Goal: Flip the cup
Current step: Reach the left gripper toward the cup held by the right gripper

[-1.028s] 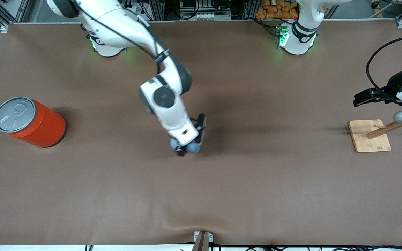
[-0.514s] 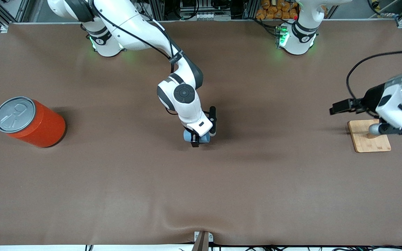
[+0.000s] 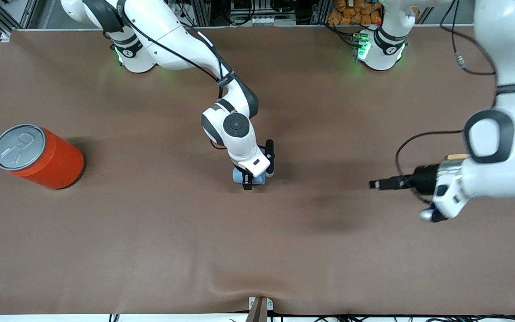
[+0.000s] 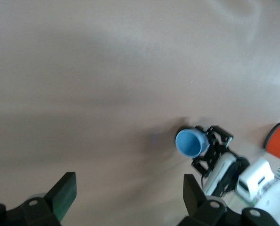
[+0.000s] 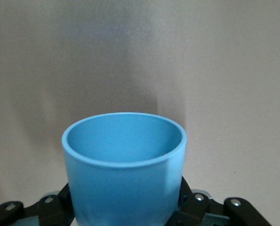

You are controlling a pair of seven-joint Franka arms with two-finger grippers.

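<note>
The small light-blue cup (image 3: 239, 175) is held in my right gripper (image 3: 249, 180), which is shut on it low over the middle of the table. The cup is tipped on its side, with its mouth toward the left arm's end. In the right wrist view the cup (image 5: 125, 160) fills the lower middle, with my right gripper (image 5: 126, 209) clamped round its base. My left gripper (image 3: 375, 184) is open and empty, over the table between the cup and the left arm's end. In the left wrist view my left gripper (image 4: 128, 197) faces the cup's mouth (image 4: 191, 142) from a distance.
A large orange can (image 3: 38, 156) with a grey pull-tab lid stands near the right arm's end; it also shows in the left wrist view (image 4: 279, 141). A wooden board (image 3: 456, 156) is mostly hidden under the left arm. Brown table cover (image 3: 150, 250) all around.
The right gripper carried the cup a little toward the left arm's end and has stayed nearly still since. The left arm swung from over the wooden board toward the table's middle.
</note>
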